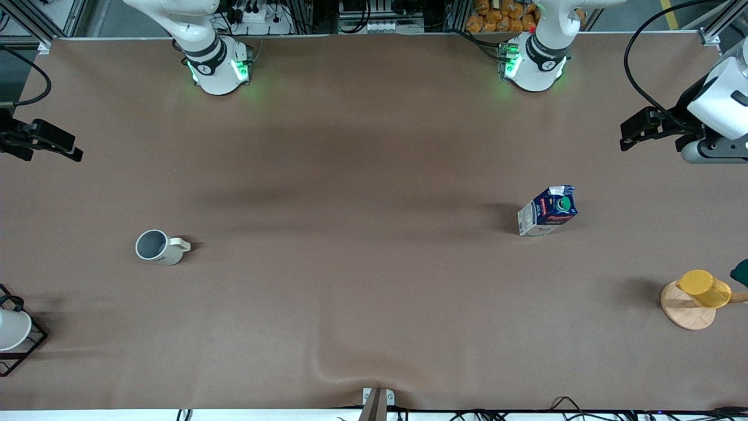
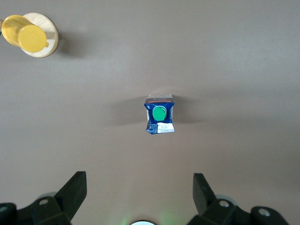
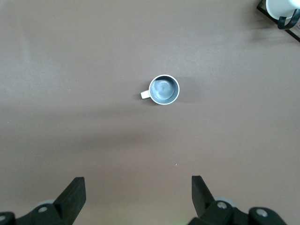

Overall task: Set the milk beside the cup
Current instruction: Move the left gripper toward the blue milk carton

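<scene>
The milk (image 1: 548, 210), a dark blue carton with a green cap, stands upright on the brown table toward the left arm's end; it also shows in the left wrist view (image 2: 160, 115). The cup (image 1: 158, 247), an off-white mug with a grey inside, stands toward the right arm's end, far from the milk; it also shows in the right wrist view (image 3: 164, 89). My left gripper (image 1: 628, 137) hangs open and empty high over the table's edge at the left arm's end (image 2: 139, 187). My right gripper (image 1: 73, 153) hangs open and empty high over the other end (image 3: 138, 190).
A yellow cup (image 1: 704, 288) hangs on a wooden mug stand at the left arm's end, nearer the front camera than the milk. A white cup (image 1: 11, 330) sits in a black wire rack (image 1: 35, 342) at the right arm's end.
</scene>
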Available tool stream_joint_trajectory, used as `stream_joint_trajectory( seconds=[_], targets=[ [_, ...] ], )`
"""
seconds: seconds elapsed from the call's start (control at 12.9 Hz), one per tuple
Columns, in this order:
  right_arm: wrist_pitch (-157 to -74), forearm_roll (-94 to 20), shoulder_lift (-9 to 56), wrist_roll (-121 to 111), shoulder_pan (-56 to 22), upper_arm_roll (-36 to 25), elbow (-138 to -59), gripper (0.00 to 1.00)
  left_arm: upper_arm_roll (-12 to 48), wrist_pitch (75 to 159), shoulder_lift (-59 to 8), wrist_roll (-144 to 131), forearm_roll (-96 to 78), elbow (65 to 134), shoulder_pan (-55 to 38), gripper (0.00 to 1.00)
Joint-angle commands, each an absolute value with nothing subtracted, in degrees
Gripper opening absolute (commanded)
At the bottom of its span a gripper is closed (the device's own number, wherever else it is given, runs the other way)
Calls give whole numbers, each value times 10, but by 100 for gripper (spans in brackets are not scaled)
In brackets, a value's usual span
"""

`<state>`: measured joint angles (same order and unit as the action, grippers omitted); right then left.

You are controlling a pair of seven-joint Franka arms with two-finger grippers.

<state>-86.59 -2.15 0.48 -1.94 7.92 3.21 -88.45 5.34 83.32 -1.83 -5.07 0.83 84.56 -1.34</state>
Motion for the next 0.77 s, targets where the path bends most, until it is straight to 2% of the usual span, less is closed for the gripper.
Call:
stream_joint_trajectory(
  seconds=[0.0,0.46,0.7],
  targets=[
    [-863,-20,-4,-19,88,38,-887,100,57,821,-16,-60,16,837,-12,100],
    [-863,-20,1,-21,91,37,-891,100,51,823,-27,-61,13,826,-13,100],
    [-864,-21,3,-23,91,37,-894,100,54,836,-26,-63,5,845,-14,100]
  ],
)
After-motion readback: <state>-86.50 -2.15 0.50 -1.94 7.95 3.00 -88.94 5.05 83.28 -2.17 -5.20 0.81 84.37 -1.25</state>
